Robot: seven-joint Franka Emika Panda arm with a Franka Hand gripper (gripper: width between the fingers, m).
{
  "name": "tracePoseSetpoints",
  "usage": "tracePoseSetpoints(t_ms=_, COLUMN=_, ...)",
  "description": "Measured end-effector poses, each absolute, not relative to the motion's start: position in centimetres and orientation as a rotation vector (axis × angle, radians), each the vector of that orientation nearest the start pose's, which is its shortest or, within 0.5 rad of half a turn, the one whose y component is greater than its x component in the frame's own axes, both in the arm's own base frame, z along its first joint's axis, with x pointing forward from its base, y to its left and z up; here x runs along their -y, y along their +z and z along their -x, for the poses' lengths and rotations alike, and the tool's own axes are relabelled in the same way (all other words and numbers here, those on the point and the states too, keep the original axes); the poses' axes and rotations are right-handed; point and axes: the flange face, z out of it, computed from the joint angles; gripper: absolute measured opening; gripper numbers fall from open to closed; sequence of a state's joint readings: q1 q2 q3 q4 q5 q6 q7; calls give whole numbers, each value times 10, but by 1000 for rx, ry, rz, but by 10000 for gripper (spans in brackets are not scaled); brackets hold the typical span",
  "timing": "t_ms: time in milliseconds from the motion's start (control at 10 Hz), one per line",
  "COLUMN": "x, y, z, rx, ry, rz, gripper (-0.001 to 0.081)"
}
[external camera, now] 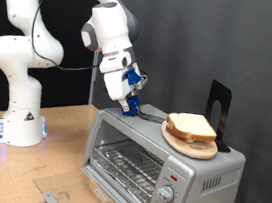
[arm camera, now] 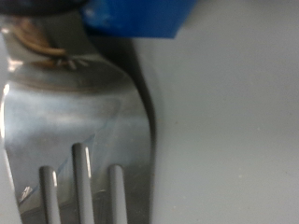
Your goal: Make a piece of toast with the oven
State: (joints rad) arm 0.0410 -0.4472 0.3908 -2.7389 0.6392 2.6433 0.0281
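i have the gripper [external camera: 130, 105] down at the top of the oven [external camera: 159, 157], at its rear corner on the exterior view's left. from the outside i cannot tell whether the fingers are spread or closed, and the wrist view does not show the fingertips at all. the bread [external camera: 192, 127] sits on a round wooden board [external camera: 188, 143] on the oven roof, off to the side of the gripper towards the exterior view's right and near it, not touching. i read it as a small stack, so i cannot pick out which slice is the piece of toast. the oven door looks open, folded down, with the wire rack [external camera: 127, 166] below the gripper inside the oven and bare as far as i can see.

what worries me: the hand is very low over the metal roof, so a small drop could grind the fingers into it. a sideways sweep could nudge the board towards the black stand [external camera: 217, 112] beyond it and tip the slices off.

the wrist view gives me something the outside camera hides: a metal fork [arm camera: 79, 140] fills it, tines close to the lens, with a blue part [arm camera: 140, 17] above. whether the fork is held i cannot judge. the outside view alone shows the bread, board and door.
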Motion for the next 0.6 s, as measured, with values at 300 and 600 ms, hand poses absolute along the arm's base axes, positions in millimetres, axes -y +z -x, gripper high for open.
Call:
tracePoseSetpoints(t_ms=300, x=-147, y=376, z=-371, rx=-162, ry=-406, rz=2811, gripper=808)
tracePoseSetpoints(t_ms=600, x=-148, y=377, z=-371, rx=-158, ry=-411, rz=2810, gripper=778)
